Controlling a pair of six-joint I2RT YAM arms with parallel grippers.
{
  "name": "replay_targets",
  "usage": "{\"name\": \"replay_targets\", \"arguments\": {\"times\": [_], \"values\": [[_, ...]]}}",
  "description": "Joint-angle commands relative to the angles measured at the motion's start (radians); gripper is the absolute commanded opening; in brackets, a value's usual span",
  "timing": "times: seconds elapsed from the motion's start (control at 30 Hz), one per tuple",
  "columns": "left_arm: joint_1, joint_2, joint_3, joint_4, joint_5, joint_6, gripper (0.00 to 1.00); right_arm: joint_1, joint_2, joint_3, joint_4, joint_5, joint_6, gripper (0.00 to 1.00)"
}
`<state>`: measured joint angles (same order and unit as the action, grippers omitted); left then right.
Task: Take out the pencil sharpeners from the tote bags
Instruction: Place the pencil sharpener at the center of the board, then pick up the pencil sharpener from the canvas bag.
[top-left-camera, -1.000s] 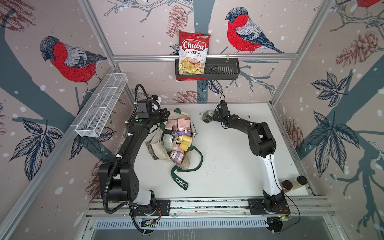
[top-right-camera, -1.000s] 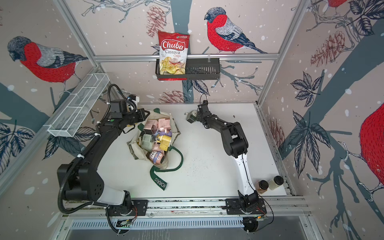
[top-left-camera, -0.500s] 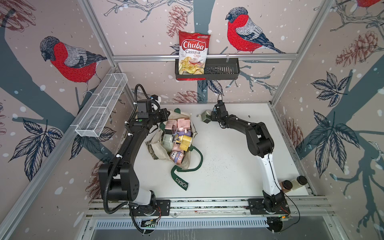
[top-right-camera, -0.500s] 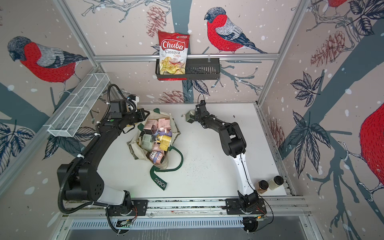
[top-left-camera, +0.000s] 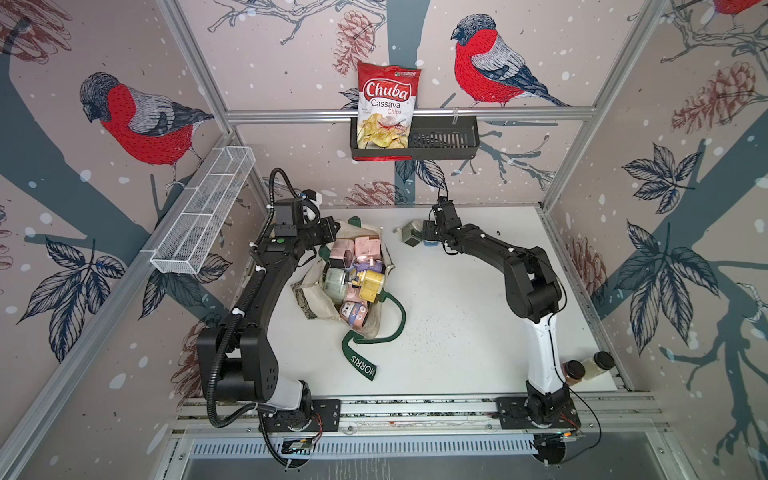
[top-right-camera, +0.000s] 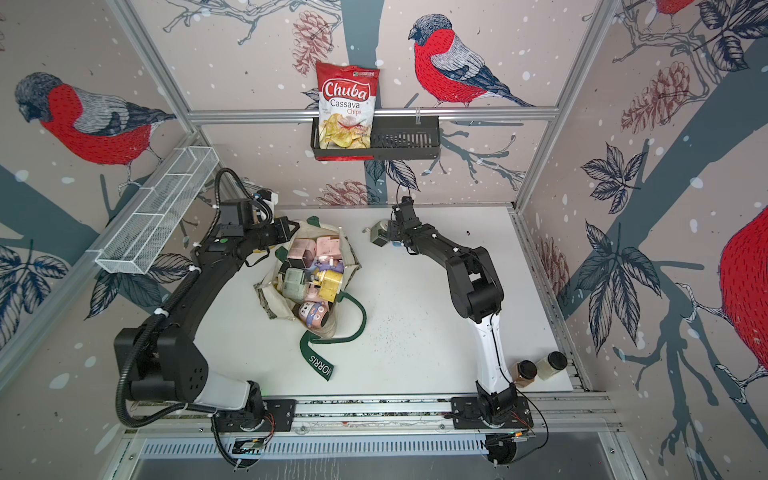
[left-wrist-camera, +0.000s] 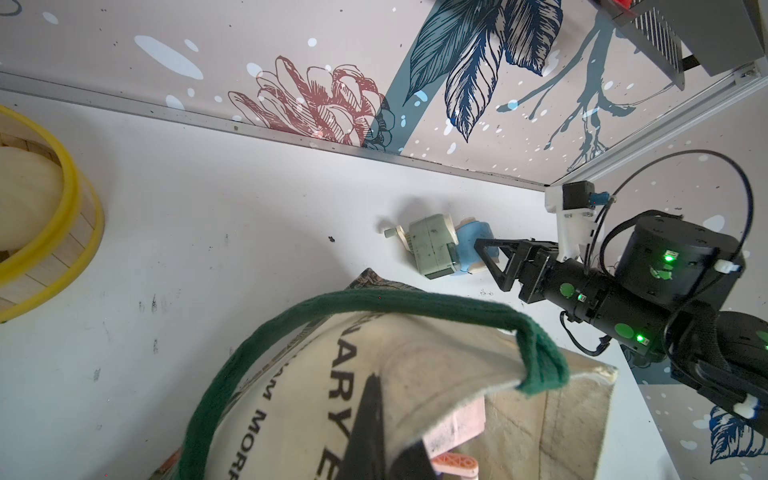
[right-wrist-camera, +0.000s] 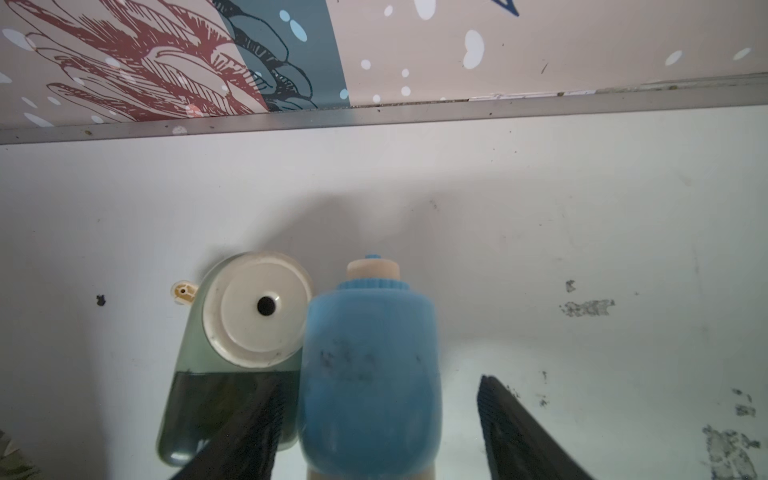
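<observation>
Tabletop (top-left-camera: 457, 332), bird-print walls (top-left-camera: 291, 62); left end effector (left-wrist-camera: 372, 399) clenched on tote (left-wrist-camera: 436, 374), right end effector (right-wrist-camera: 380, 384) released.

The tote bag (left-wrist-camera: 436, 365) is cream with dark green straps (left-wrist-camera: 374, 299). There is a blue pencil sharpener (right-wrist-camera: 370, 374) and a pale green pencil sharpener (right-wrist-camera: 193, 353). The chips bag (top-left-camera: 388, 104) is red and white.

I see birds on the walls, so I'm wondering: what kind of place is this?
Probably a robot practice booth: a left arm and right arm are bolted to a metal rail, and the bird wallpaper sits in a metal frame.
</observation>
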<state>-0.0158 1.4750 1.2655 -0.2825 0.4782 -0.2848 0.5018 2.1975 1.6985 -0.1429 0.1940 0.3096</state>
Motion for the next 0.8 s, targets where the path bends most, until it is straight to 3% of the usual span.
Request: {"name": "replay_targets", "arguments": {"times": [0.0, 0.23, 0.5, 0.77], "values": [[0.004, -0.001, 0.008, 0.019, 0.017, 0.005, 0.00, 0.003, -0.042, -0.020, -0.024, 0.032, -0.010, 0.75], [0.003, -0.001, 0.008, 0.021, 0.015, 0.005, 0.00, 0.051, -0.242, -0.145, 0.014, 0.027, -0.030, 0.73], [0.004, -0.001, 0.006, 0.022, 0.016, 0.005, 0.00, 0.294, -0.455, -0.214, -0.007, 0.079, -0.132, 0.72], [0.003, -0.002, 0.008, 0.022, 0.018, 0.004, 0.00, 0.484, -0.482, -0.142, -0.114, -0.093, -0.252, 0.72]]}}
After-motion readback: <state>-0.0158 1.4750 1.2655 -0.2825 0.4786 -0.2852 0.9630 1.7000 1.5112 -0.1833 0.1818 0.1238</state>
